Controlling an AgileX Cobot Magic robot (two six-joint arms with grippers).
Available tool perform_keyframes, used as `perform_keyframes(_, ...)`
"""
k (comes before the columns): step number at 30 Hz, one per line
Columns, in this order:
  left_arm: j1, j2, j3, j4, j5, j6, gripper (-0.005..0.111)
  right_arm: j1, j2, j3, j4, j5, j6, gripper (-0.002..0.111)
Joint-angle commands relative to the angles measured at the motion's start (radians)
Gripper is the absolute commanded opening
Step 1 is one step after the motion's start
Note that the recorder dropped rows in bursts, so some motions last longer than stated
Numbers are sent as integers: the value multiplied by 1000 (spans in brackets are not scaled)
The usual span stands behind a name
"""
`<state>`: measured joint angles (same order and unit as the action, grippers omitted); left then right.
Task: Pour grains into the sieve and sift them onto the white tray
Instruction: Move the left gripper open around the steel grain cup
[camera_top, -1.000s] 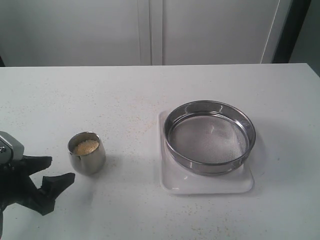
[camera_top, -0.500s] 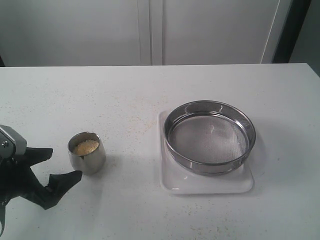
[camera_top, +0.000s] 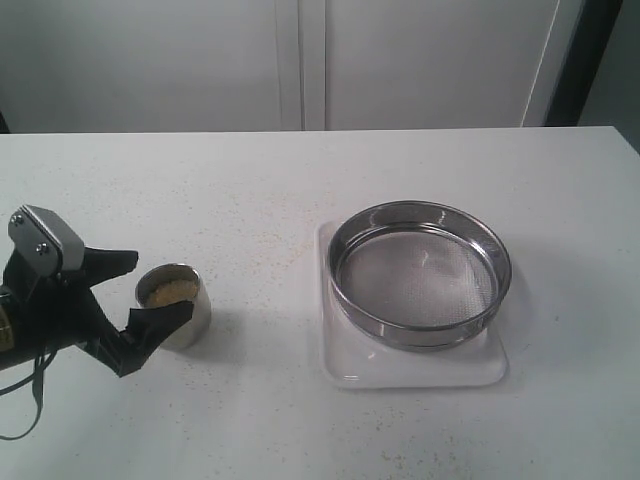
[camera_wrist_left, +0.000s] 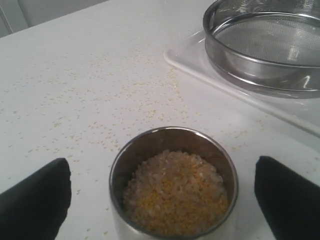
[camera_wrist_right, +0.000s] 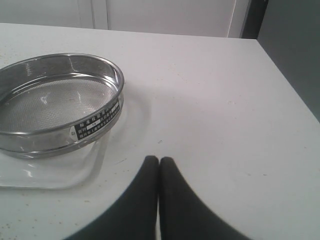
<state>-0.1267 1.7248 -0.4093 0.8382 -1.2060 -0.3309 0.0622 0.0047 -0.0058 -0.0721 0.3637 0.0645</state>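
Note:
A small steel cup (camera_top: 190, 310) filled with the grains (camera_wrist_left: 175, 192), golden and pale bits mixed, stands on the table's left part. My left gripper (camera_top: 160, 288) is open, one black finger (camera_wrist_left: 37, 202) on each side of the cup (camera_wrist_left: 120, 165) and apart from its wall. The sieve (camera_top: 420, 272), a wide steel ring with a grey mesh bottom, rests empty on the white tray (camera_top: 400, 372) right of centre. My right gripper (camera_wrist_right: 159, 161) is shut with nothing in it, low over the table beside the sieve (camera_wrist_right: 55, 105) and tray (camera_wrist_right: 45, 175); the exterior view does not show it.
Loose grains lie scattered on the white table (camera_wrist_left: 125, 85) between cup and tray (camera_wrist_left: 200, 65). The sieve (camera_wrist_left: 265, 45) carries a black label on its wall. White cabinet doors (camera_top: 300, 60) stand behind the table. The table's right edge (camera_wrist_right: 295, 90) lies beyond my right gripper.
My left gripper has risen from the lower left corner and moved toward the cup, its fingers now on either side of it. Cup, sieve and tray have not moved.

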Motion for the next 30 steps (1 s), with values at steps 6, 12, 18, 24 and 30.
perform_keyframes(6,-6,38,-23,0,11,-10,98,-1,-5,6,-6,-16,0,0)
perform_keyframes(12,-6,109,-30,0,-15,-7,98,-1,-5,6,-6,-16,0,0)
perform_keyframes(18,-6,166,-71,0,-15,-7,98,-1,-5,6,-6,-16,0,0)
perform_keyframes(24,-6,200,-104,11,-15,-7,98,-1,-5,6,-6,-16,0,0)
perform_keyframes(30,-6,226,-129,25,-15,-9,98,-1,-5,6,-6,-16,0,0)
